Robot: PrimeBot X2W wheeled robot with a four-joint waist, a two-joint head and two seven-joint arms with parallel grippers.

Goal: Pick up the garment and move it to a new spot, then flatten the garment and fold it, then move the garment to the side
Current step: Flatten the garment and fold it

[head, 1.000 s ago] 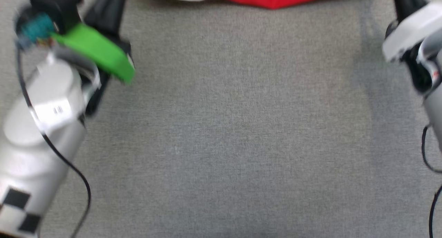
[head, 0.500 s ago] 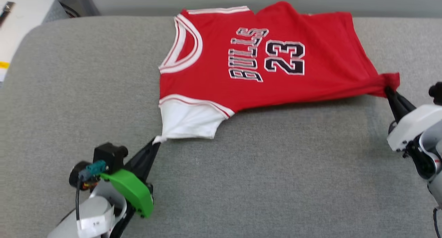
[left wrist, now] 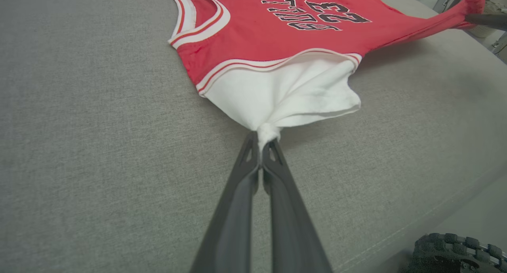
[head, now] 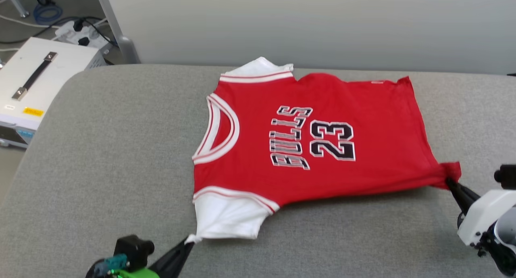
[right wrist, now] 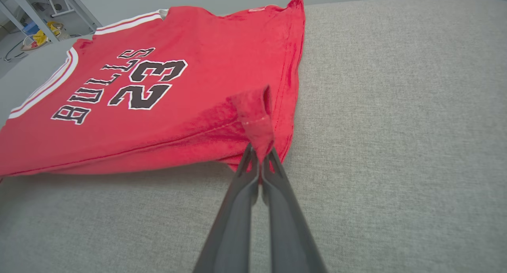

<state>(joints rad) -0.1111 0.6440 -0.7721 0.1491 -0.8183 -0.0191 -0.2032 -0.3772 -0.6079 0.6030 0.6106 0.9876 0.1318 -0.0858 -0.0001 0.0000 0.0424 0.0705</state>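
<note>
The garment (head: 314, 132), a red jersey with white sleeves and a black "23", lies spread face up on the grey cushioned surface (head: 113, 149), neck toward the left. My left gripper (head: 188, 241) is shut on the tip of the near white sleeve (left wrist: 285, 94), pinching a small tuft in the left wrist view (left wrist: 263, 140). My right gripper (head: 450, 182) is shut on the garment's near hem corner (right wrist: 255, 114), which is pulled up off the surface. The near edge of the garment (right wrist: 119, 106) hangs slightly lifted between the two grips.
A white case with a black handle (head: 36, 80) stands off the left end of the surface, with cables and a power strip (head: 80, 28) behind it. A pale wall (head: 306, 24) runs along the back. A black tyre (left wrist: 451, 253) is at the lower right of the left wrist view.
The head camera has tilted up, so the whole picture shifted down and the wall and case came into view. Both grippers stay shut on the sleeve tip and the hem corner.
</note>
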